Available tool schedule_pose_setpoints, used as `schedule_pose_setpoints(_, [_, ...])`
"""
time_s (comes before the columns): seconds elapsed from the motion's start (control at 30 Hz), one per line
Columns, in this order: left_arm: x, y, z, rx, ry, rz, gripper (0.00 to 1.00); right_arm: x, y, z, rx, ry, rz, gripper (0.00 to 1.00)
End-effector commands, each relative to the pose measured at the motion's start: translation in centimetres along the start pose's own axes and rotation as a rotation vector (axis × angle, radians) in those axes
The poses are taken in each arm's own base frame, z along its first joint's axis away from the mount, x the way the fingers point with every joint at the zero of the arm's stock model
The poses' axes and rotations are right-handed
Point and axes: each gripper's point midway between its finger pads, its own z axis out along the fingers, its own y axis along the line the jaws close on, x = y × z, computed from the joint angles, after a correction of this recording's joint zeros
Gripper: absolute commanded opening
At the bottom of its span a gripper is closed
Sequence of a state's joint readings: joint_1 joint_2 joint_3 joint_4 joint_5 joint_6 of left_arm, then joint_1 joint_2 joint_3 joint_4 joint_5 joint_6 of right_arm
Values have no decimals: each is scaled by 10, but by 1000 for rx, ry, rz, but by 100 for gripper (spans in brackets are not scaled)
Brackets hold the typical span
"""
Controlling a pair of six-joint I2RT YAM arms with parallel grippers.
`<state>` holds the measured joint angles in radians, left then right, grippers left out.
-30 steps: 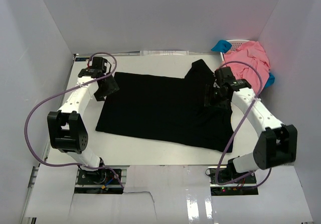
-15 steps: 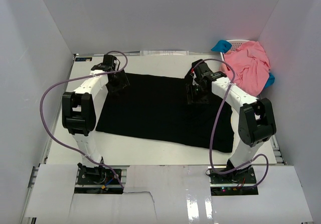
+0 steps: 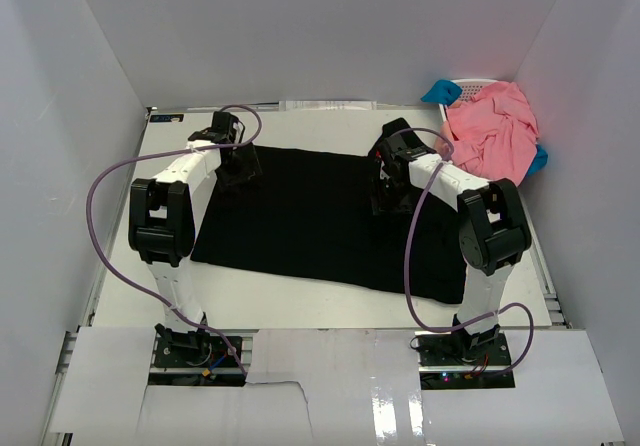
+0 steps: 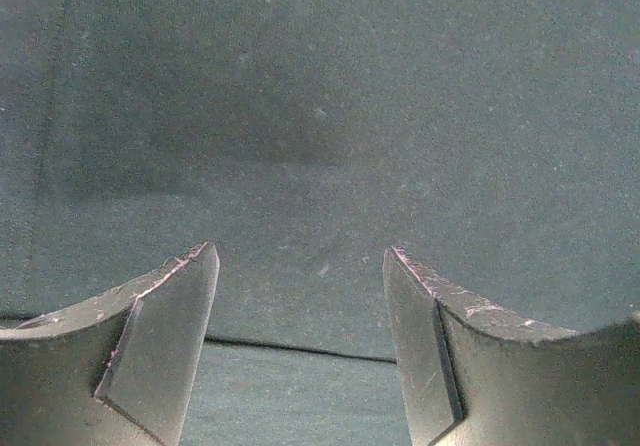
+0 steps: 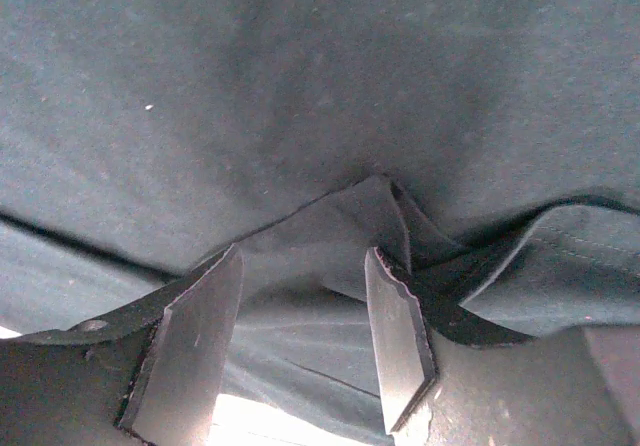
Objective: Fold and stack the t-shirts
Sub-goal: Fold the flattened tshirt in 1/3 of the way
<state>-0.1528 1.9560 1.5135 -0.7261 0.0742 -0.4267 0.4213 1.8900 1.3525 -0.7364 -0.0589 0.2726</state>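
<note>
Top external view: black t-shirt [image 3: 320,221] spread flat on the worktop [image 3: 300,301], first fold being set up.
Over its far left corner the left fingers [image 4: 160,336] are held apart, gripping nothing; the right fingers [image 5: 400,336] are parted astride a raised ridge of cloth, not yet clamped. A firm pinch on both far corners is judged necessary next.

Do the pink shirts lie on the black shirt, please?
No, the pink shirts are heaped in the far right corner, beside the black shirt.
</note>
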Motion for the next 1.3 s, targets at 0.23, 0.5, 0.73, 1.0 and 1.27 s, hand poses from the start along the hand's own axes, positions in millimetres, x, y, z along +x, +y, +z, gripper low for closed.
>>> schedule_pose_setpoints(0.23, [-5, 3, -8, -5, -49, 22, 77, -19, -13, 0, 97, -65, -1, 52])
schedule_pose_setpoints(0.5, [2, 7, -5, -11, -38, 26, 78, -22, -22, 12, 149, -64, 8, 46])
schedule_pose_setpoints(0.73, [7, 8, -4, -12, -34, 27, 77, -19, -24, 25, 150, -52, 15, 24])
schedule_pose_setpoints(1.0, [9, 6, -2, -10, -29, 32, 77, -29, -15, 14, 110, -101, 13, 8])
schedule_pose_setpoints(1.27, [13, 3, -1, -12, -21, 41, 77, -50, 9, -9, 1, -197, -1, 8])
